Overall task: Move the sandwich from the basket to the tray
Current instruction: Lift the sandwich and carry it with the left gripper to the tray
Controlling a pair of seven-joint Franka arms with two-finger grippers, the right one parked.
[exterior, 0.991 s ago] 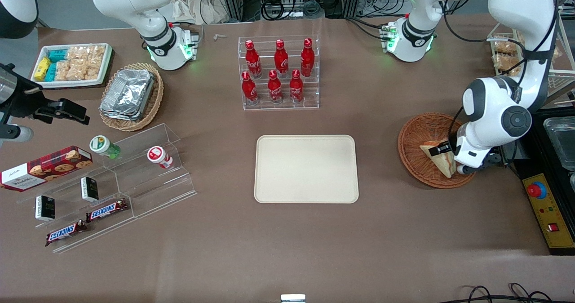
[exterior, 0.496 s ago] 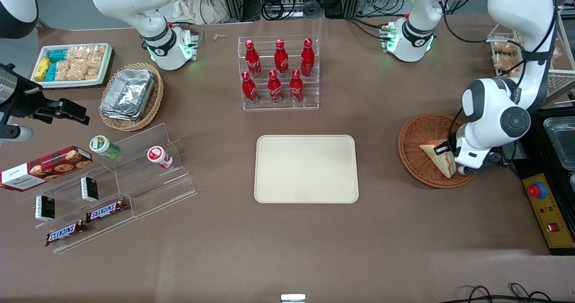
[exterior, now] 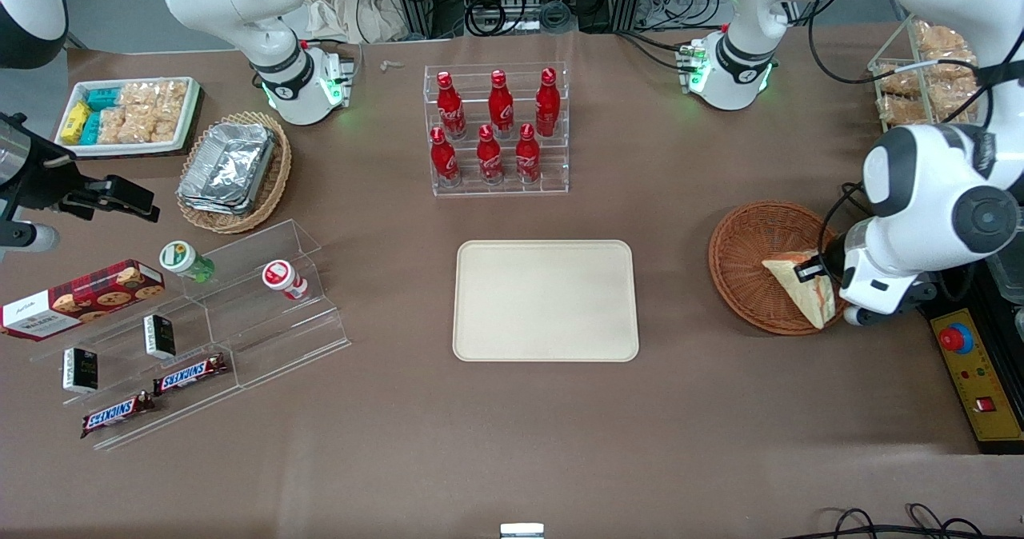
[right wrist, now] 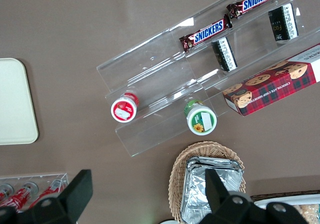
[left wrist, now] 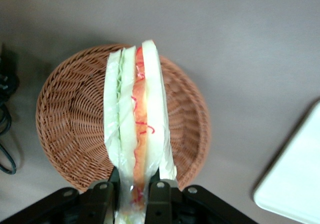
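- Clear-wrapped white bread, orange-red and green filling: the sandwich [left wrist: 136,119] now hanging edge-on above the basket [left wrist: 70,109], clenched at its lower end between the two fingers [left wrist: 102,196] of the left gripper [left wrist: 131,191].
- Riding higher than a second ago: in the front view, the sandwich [exterior: 800,283] and gripper [exterior: 818,270] sitting over the basket's edge nearest the working arm, having shifted that way and lifted with the wrist.
- Showing open wicker under the wedge in the wrist view, with nothing else lying in the basket; judging from that, clear of the weave rather than resting on it.
- Meaning for the task: pick-up apparently done, carry only just beginning.
- Still waiting bare: the beige tray [exterior: 546,299], lying well apart from the basket [exterior: 744,259] toward the parked arm's end of the table, its corner just showing in the wrist view [left wrist: 295,184].
- Next, probably: travelling sideways across bare brown tabletop to above the tray, then lowering and letting go.
- Worth watching: a soft, slippery wrap pinched only at one end, so possibly sagging or sliding during the move.
- Standing farther from the front camera than the tray, the rack of red bottles [exterior: 496,127], out of the likely path.
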